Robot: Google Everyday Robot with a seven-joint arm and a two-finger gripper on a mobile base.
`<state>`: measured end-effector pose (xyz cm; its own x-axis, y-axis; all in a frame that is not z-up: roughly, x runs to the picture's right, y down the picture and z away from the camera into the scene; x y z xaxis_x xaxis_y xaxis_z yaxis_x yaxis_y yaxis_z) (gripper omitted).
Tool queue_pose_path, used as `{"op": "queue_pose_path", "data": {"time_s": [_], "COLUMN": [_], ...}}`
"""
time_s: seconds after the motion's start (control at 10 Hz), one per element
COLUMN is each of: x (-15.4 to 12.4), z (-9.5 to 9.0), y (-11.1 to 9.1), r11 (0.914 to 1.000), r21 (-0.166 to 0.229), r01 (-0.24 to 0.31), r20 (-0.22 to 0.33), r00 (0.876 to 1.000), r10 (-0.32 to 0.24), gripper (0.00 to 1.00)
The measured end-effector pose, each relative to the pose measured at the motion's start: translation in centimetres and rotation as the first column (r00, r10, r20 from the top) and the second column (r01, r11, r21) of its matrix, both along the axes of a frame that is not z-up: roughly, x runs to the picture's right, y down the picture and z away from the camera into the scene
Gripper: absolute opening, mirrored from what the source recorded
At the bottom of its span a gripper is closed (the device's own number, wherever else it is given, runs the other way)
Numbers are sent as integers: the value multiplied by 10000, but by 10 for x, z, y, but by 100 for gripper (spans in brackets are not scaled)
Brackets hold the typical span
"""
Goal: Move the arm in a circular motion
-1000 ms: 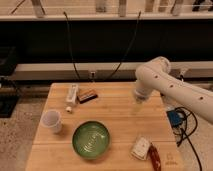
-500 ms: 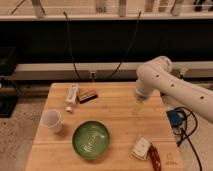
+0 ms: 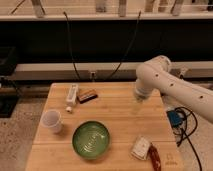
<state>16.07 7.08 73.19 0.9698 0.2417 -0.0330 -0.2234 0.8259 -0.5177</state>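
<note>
The arm (image 3: 172,86) is reaching in from the right, its bulbous joint bending downward. The gripper (image 3: 137,106) is hanging above the surface's (image 3: 115,107) right half, nearer the back edge.

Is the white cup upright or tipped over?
Upright: the white cup stands with its mouth upward. The tool hangs apart, over the table's right side.

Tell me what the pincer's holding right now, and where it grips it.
Nothing: the pincer on the glossy white arm hangs above bare wooden table.

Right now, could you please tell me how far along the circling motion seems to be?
Nothing finished can be seen. In hand: the arm hangs over the table, its tool pointing down right of the green bowl, holding nothing. How much of the circle remains can't be judged.
</note>
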Motion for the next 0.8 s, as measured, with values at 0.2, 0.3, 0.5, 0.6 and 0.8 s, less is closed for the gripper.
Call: {"op": "queue_pose_path", "data": {"time_s": [0.2, 0.3, 0.5, 0.6, 0.8], "x": [-1, -2, -5, -5, -8], "z": [0, 0, 0, 0, 0], "y": [0, 0, -2, -2, -1], "r11": [10000, 10000, 9999, 9999, 9998], "r21": [-5, -14, 2, 3, 8], "r01": [47, 95, 138, 161, 223], "r20": [17, 31, 64, 68, 94], "r00": [10000, 9999, 9999, 9998, 9997], "r10": [-47, -95, -138, -161, -223], "gripper": [80, 80, 80, 80, 80]}}
